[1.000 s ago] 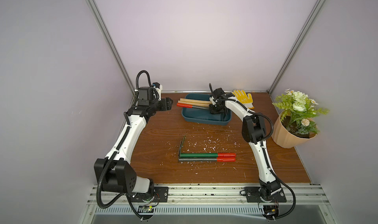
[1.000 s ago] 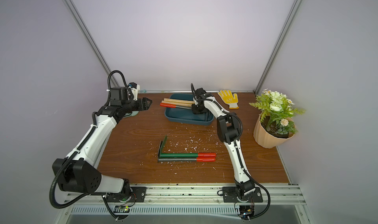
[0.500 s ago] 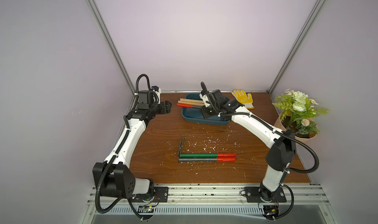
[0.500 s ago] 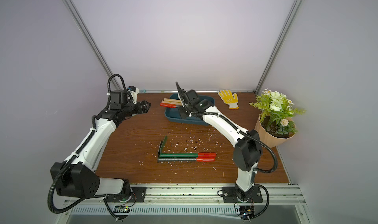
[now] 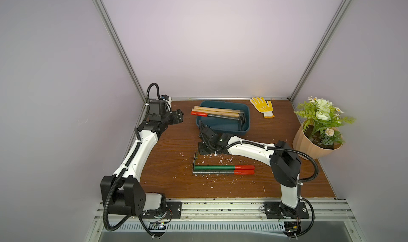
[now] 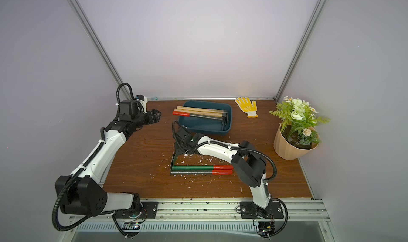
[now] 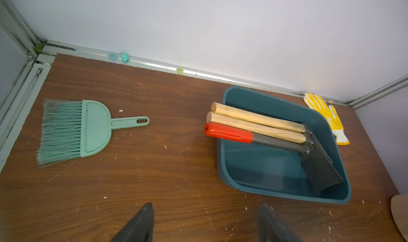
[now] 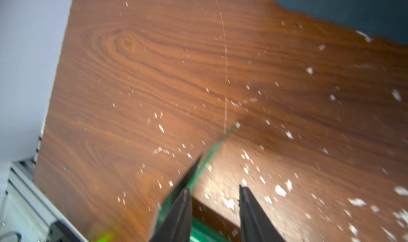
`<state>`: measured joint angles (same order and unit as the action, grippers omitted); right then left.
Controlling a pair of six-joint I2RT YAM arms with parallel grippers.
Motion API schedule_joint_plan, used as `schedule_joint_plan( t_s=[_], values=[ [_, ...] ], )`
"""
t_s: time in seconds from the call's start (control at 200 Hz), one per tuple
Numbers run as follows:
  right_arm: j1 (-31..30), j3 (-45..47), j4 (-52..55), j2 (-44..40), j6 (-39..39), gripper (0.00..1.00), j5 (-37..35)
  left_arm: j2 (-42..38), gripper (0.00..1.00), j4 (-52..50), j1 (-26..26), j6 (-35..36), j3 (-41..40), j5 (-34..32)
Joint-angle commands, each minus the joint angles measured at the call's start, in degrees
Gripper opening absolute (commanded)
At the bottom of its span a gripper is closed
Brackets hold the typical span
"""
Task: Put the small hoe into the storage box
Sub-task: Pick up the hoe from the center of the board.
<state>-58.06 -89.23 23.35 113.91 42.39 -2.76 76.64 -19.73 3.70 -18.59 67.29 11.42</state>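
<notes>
As small hoe (image 5: 212, 167) lies near-centre, outside storage box (image 5: 237, 132) at far side, I hang right gripper (image 8: 214, 188) over its blade, fingers spread to straddle it, nothing pinched; left gripper (image 7: 206, 205) spread, idle far left.

Storage box (image 5: 234, 128): shallow teal tray, upper centre in both top views, flat on the table. Inside it are two wooden-handled hoes (image 5: 216, 110) and a grey red-grip hoe (image 5: 220, 116), their handles poking over its left rim. At frame centre a green-shaft hoe (image 5: 214, 167) and a grey-shaft hoe (image 5: 212, 173) lie side by side, touching, with red grips to the right and blades to the left.
</notes>
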Motion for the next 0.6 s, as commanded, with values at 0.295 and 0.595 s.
schedule_joint_plan(
  t_s=[0.295,0.595],
  values=[
    [-0.12,-5.13,2.56,3.30,4.00,0.36,-1.83,-3.07,0.75,-0.66,-2.02,1.09,-1.03,-2.89],
    [-0.12,-6.15,4.00,4.78,5.29,0.35,-1.47,-2.72,0.75,0.19,-2.77,1.19,-1.36,-1.66]
  ],
)
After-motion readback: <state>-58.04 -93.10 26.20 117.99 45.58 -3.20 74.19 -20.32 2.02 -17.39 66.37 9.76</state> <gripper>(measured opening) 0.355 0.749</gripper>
